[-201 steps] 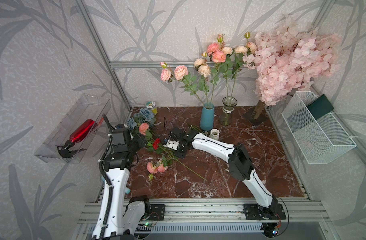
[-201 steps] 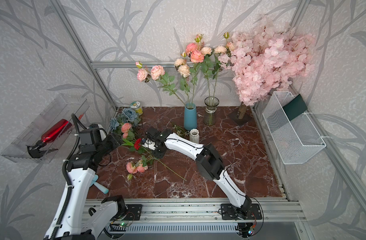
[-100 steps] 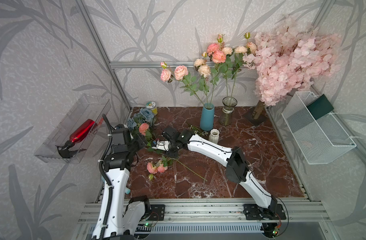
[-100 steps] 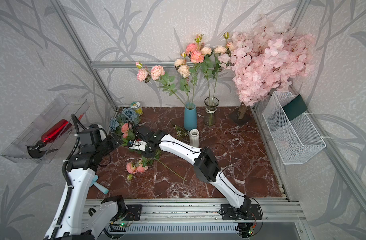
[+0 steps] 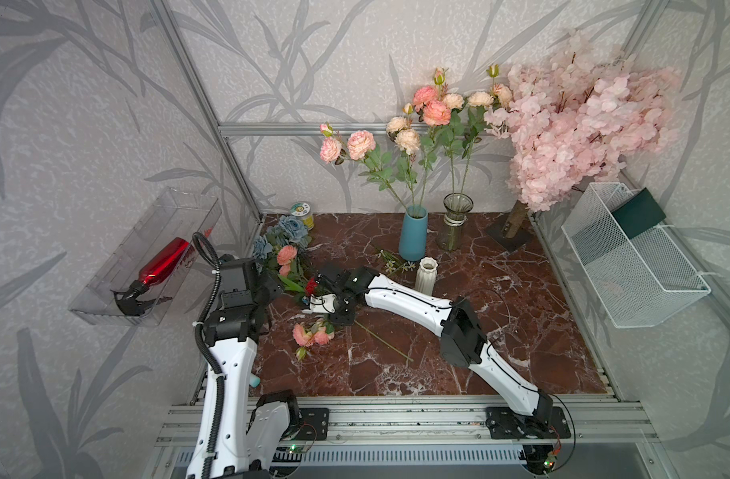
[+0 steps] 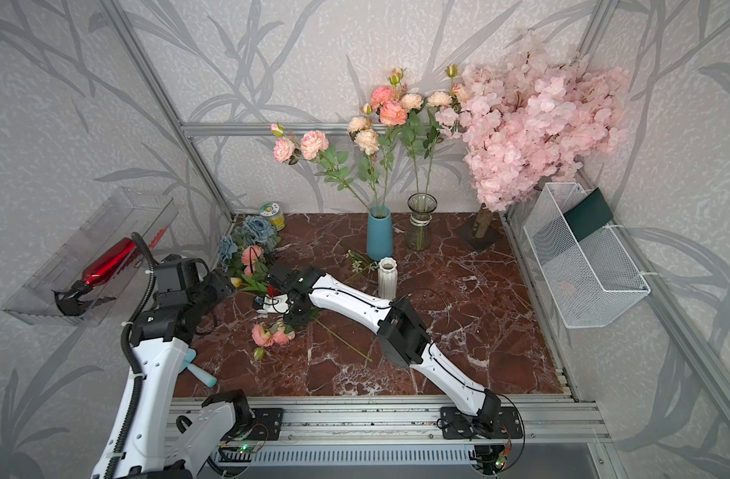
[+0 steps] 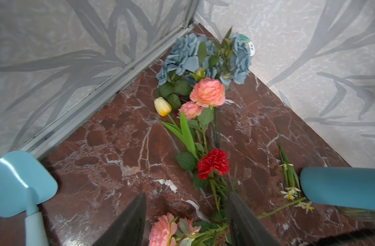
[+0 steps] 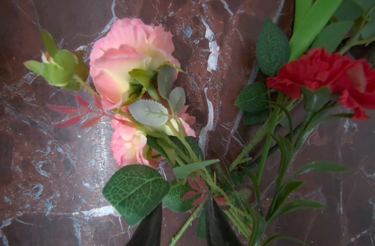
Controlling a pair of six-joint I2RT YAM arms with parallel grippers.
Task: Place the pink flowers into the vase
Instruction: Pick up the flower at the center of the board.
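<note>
1. Two pink flowers (image 5: 311, 334) and a green bud lay flat on the marble table (image 5: 521, 331), near-left of centre. Their long stem trailed toward the near right, and more pink blooms already stood in the blue vase (image 5: 413, 238) at the far side.
2. The right gripper (image 8: 183, 204) hung low over that stem, just behind the blooms. Its fingers stood apart on either side of the stem, not clenched on it (a broad leaf sat right beside one finger).
3. The left gripper (image 7: 186, 196) waited at the left, jaws parted and empty, facing the heap with the red carnation (image 8: 323, 72) and yellow tulip (image 7: 162, 106).
4. The carnation's stems ran close beside the pink stem where the jaws were. Closing there could likely have pinched a neighbouring stem or leaf and dragged it along.
5. A thin stem under heavy heads could have swivelled in the grip and drooped, which would have made threading a narrow vase mouth hard.
6. The white ribbed vase (image 5: 425, 273) stood just beside the right forearm. A swinging stem or the arm itself could have tipped it on the way to the far vases.
</note>
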